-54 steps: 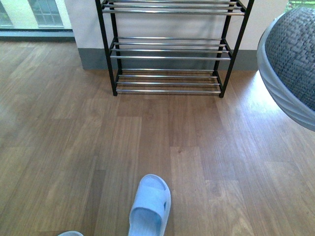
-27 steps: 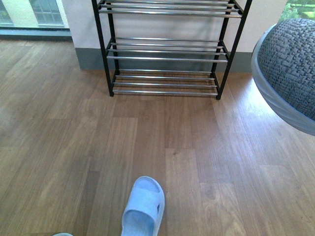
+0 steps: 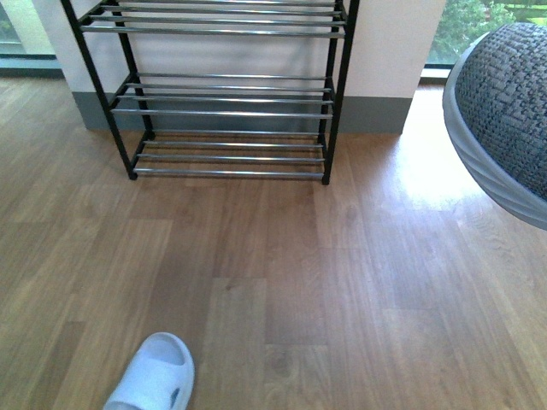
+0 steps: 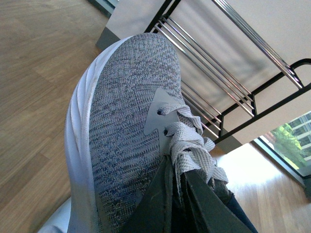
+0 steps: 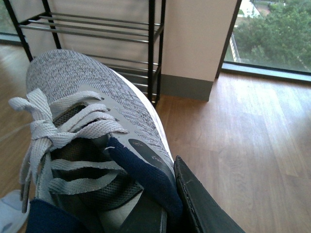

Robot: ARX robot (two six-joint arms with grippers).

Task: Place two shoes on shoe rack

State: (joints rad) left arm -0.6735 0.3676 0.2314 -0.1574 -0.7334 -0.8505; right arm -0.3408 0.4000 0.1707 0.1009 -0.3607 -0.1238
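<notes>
The black-framed shoe rack (image 3: 231, 111) with silver bars stands against the wall at the far left-centre of the front view. The toe of a grey knit sneaker (image 3: 513, 94) hangs in the air at that view's right edge; no gripper shows there. In the left wrist view my left gripper (image 4: 172, 167) is shut on the laces and tongue of one grey sneaker (image 4: 126, 121), its toe pointing toward the rack (image 4: 218, 68). My right gripper (image 5: 170, 194) is shut on the navy collar of the same grey sneaker (image 5: 87, 92), with the rack (image 5: 97, 29) beyond its toe.
A light blue slide slipper (image 3: 154, 380) lies on the wooden floor at the near left, its edge also showing in the right wrist view (image 5: 7, 213). A white wall with a grey skirting (image 3: 385, 111) and a floor-level window flank the rack. Bare wood floor lies before the rack.
In the front view the rack and the slipper have slid left, and the window at the right has come into view. The held sneaker stays at the right edge.
</notes>
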